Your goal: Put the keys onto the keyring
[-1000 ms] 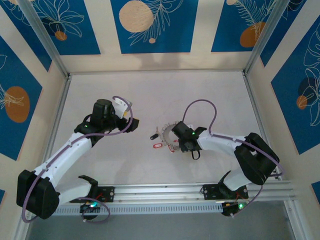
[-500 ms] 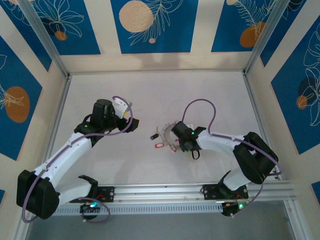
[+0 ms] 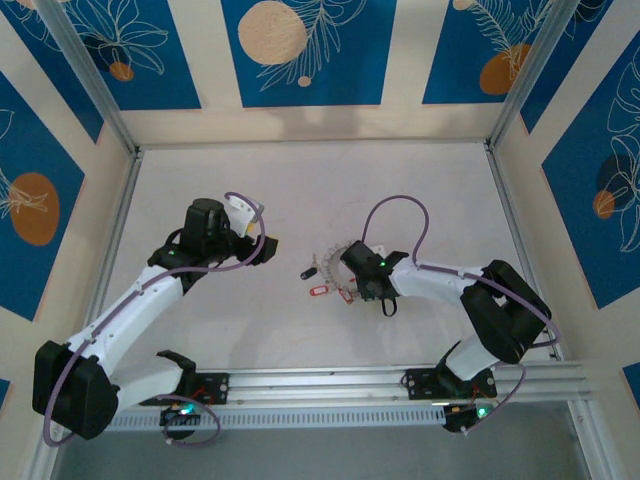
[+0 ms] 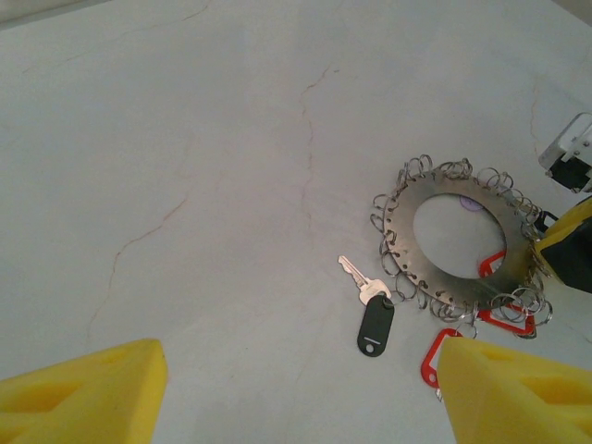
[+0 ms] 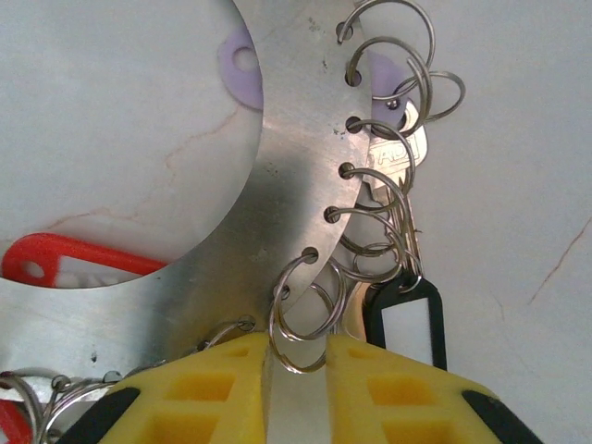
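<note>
Keyring (image 4: 400,242) sits on the table (image 4: 185,139) with the right gripper (image 5: 296,356) part open at its small rings, black-tagged key (image 4: 375,326) loose just beside it, red tags (image 5: 74,259) and a purple one (image 5: 242,60) poking out underneath, left gripper (image 4: 301,384) spread wide, well apart.

No writing, number, brand or sign can be read anywhere, except a few stamped letters, partly readable, on the key head in the right wrist view. In the right wrist view the black-framed key tag (image 5: 404,324) carries a plain white label window with nothing on it. In the left wrist view the black key tag (image 4: 376,326) on the bench (image 4: 185,185) has a small pale mark, too small to read.
</note>
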Robot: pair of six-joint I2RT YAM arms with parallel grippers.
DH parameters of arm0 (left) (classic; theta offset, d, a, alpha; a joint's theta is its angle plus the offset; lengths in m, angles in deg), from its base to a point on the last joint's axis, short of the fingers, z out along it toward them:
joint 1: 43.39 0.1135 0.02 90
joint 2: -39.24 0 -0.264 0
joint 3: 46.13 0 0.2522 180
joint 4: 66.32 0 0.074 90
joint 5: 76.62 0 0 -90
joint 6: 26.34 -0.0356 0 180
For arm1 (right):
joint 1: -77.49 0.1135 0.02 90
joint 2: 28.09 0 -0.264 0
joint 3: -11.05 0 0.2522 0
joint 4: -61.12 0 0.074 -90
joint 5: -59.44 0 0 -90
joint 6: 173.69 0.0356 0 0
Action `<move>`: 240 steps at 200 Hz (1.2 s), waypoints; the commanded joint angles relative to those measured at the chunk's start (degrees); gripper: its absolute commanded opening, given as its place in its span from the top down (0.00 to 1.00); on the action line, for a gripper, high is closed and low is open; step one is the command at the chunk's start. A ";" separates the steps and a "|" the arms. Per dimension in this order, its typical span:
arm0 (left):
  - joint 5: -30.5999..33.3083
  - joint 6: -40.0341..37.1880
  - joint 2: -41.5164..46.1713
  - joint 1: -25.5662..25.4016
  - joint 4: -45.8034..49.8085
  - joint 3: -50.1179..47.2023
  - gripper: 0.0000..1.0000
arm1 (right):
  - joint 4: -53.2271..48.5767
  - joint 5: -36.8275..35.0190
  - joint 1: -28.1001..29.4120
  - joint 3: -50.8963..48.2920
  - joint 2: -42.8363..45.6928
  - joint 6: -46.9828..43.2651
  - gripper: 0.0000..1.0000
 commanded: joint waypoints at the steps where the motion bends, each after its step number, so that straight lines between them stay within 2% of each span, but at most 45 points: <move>1: -0.74 -1.24 1.02 0.52 -0.14 -0.37 0.23 | -0.24 -1.40 -0.28 1.20 -0.98 -0.03 0.78; 107: -0.66 -1.24 0.93 0.48 -0.15 -0.32 0.23 | -0.93 -5.17 -0.26 2.86 -2.12 0.59 0.77; 146: -0.57 -1.20 0.92 0.52 -0.17 -0.32 0.23 | 0.00 -5.40 -0.58 2.71 -2.06 -0.02 0.81; 240: -0.24 -1.28 0.79 0.51 -0.07 -0.42 0.23 | 3.75 -1.06 -1.52 1.11 -1.77 -1.70 0.87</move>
